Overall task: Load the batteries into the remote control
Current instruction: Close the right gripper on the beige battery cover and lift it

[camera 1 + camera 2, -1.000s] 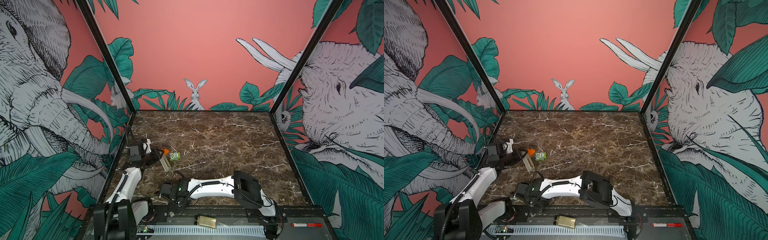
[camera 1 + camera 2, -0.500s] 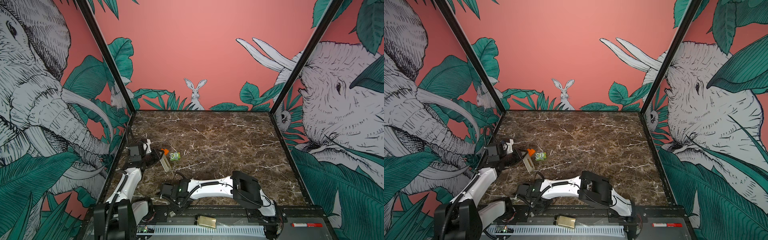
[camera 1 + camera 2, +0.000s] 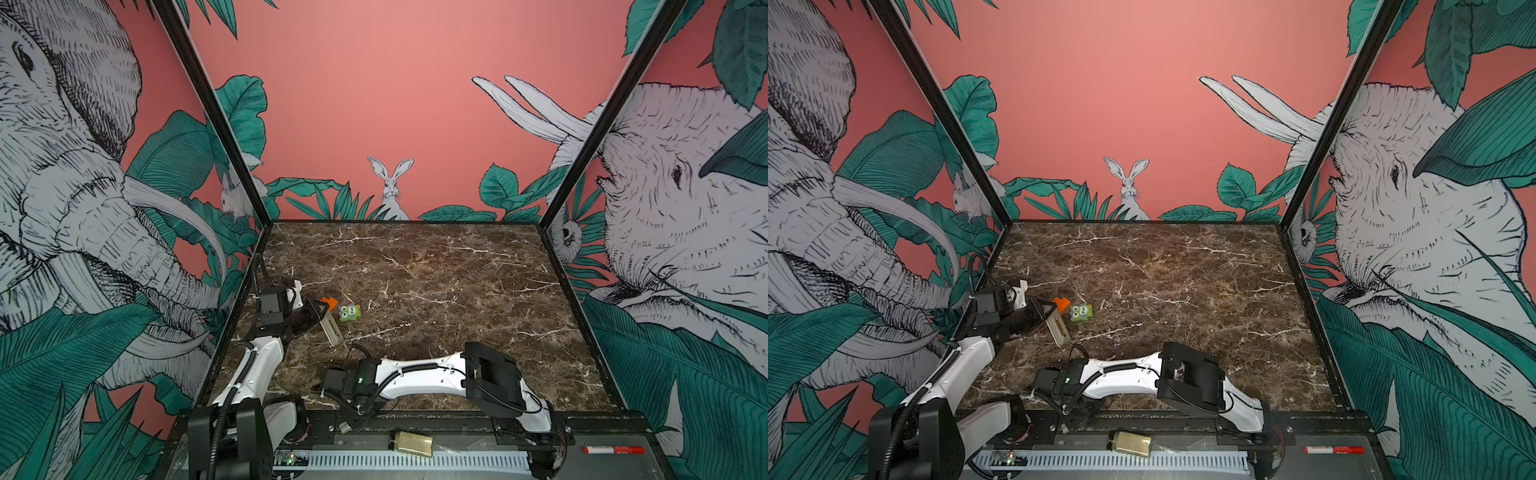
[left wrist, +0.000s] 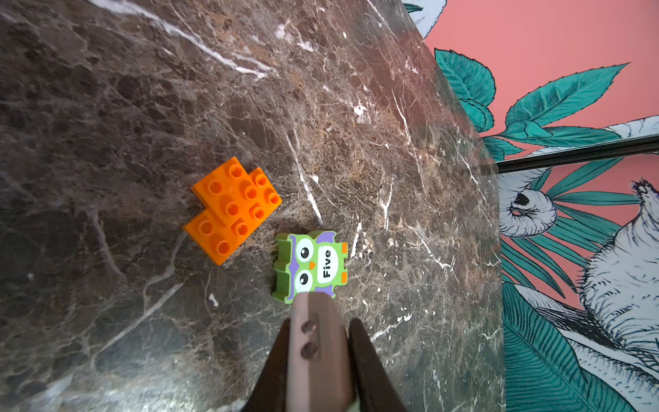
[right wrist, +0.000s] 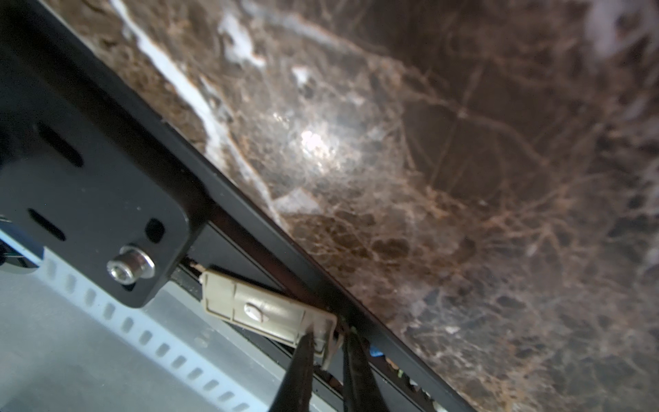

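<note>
Remote control [image 3: 331,328], one, clamped in left jaws near surface's [image 3: 415,270] left edge, beside one orange brick [image 4: 231,207], one owl block [image 4: 310,264]; right jaws pinch beige cover [image 5: 256,310].

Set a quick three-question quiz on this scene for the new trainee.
1. True or false: the left pincer grips the remote control.
2. Multiple choice: the word printed on the green owl block is A) Two, B) Five, C) Nine.
3. Short answer: which pincer is at the beige cover by the black front rail?
Key: 1 true; 2 B; 3 the right pincer.
</note>
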Robot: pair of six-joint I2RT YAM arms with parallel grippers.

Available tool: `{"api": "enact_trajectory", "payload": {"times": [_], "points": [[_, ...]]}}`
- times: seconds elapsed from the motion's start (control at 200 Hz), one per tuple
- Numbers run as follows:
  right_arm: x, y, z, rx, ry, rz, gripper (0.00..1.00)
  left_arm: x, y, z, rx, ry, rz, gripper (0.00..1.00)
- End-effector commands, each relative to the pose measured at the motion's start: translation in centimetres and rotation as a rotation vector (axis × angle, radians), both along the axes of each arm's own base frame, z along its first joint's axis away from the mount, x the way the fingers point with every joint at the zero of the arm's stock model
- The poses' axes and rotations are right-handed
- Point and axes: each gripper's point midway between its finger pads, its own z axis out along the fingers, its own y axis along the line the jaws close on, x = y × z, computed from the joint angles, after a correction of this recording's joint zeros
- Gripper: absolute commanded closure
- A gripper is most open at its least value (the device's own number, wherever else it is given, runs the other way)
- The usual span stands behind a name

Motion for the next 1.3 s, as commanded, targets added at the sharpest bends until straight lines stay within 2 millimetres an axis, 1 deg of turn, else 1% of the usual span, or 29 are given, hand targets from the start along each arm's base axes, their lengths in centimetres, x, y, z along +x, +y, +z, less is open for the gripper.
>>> {"api": "enact_trajectory", "payload": {"times": [0.0,0.26,0.41,0.44,0.525,0.83,1.08,1.295], "points": [[-0.4,-0.6,-0.8,-0.035,-0.005,-0.002,0.87,-0.3,-0.2,0.3,-0.015,-0.022,-0.009,1.00],[-0.3,-0.6,-0.6,-0.036,-0.009,-0.007,0.90,-0.8,-0.3,-0.3,-0.018,-0.009,-0.007,1.00],[-0.2,-0.6,-0.4,-0.034,-0.013,-0.007,0.92,-0.8,-0.2,-0.3,-0.018,-0.010,-0.006,1.00],[-0.2,-0.6,-0.4,-0.033,-0.014,-0.006,0.92,-1.0,-0.7,-0.1,-0.039,-0.013,-0.028,1.00],[-0.2,-0.5,-0.2,-0.026,-0.018,-0.001,0.94,-1.0,-0.8,0.0,-0.041,-0.015,-0.031,1.00],[0.3,-0.3,0.4,0.011,-0.047,0.003,0.99,-1.1,-0.9,-0.3,-0.045,-0.013,-0.039,1.00],[0.8,-0.3,1.5,0.050,-0.073,0.024,1.00,-0.9,-1.0,-0.7,-0.047,-0.003,-0.049,1.00],[2.1,-0.9,2.9,0.102,-0.110,0.015,1.00,-0.8,-1.3,-0.8,-0.070,-0.005,-0.060,1.00]]}}
